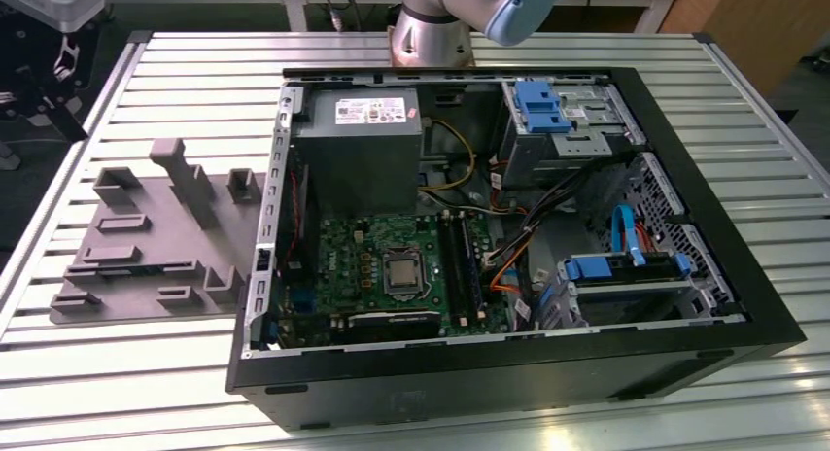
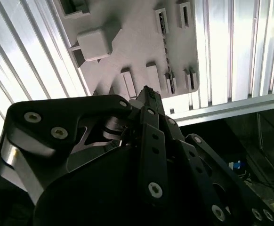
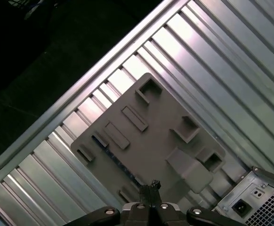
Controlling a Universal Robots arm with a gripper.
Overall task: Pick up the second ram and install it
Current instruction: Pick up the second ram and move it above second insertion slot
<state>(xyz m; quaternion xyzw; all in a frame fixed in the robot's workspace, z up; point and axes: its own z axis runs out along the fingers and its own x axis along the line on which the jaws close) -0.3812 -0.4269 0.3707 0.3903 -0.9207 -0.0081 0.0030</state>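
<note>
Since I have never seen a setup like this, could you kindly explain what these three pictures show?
This is a single robot arm standing at a slatted metal table. The exterior view looks on from off the arm. Both wrist views come from cameras riding near its gripper, looking down past it. On the table are an open computer case, with its motherboard exposed, and a grey holder tray. A thin greenish strip lying in that tray looks like the second ram. The gripper hangs above the tray, shut and holding nothing.
</note>
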